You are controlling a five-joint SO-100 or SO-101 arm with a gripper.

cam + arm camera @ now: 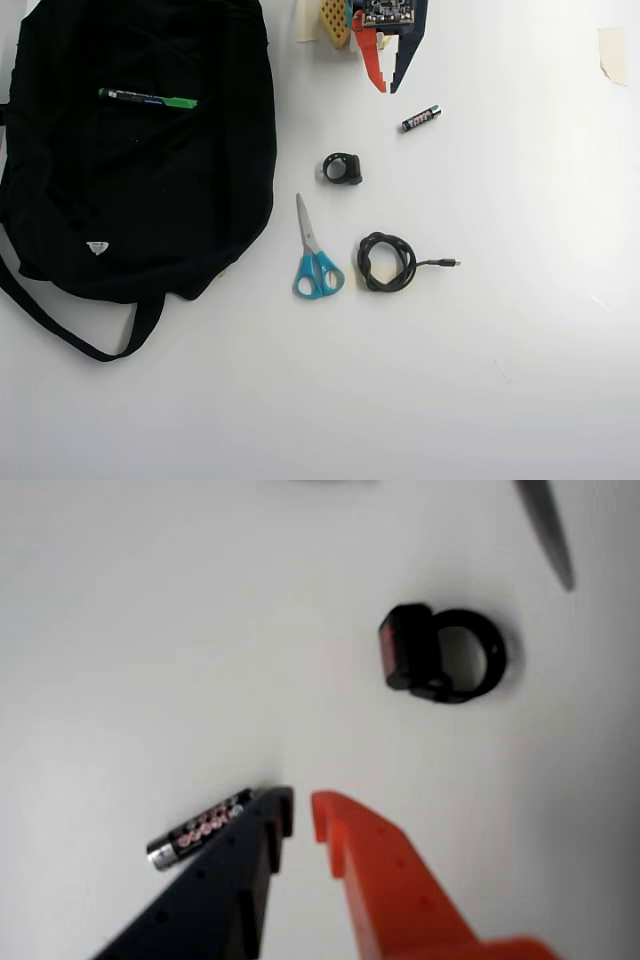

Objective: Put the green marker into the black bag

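The green marker [148, 99] lies flat on top of the black bag [130, 210] at the left of the overhead view, its green cap pointing right. The bag has a small white label and a long strap trailing below. My gripper [388, 88] is at the top centre of the overhead view, well to the right of the bag, and it is empty. In the wrist view its black and orange jaws [302, 815] stand nearly together with only a narrow slit between the tips. Marker and bag do not show in the wrist view.
A short black battery [421, 118] [196, 830] lies beside my gripper tip. A small black ring clip [343, 168] [440, 655], blue-handled scissors [314, 255] and a coiled black cable [386, 262] lie on the white table below.
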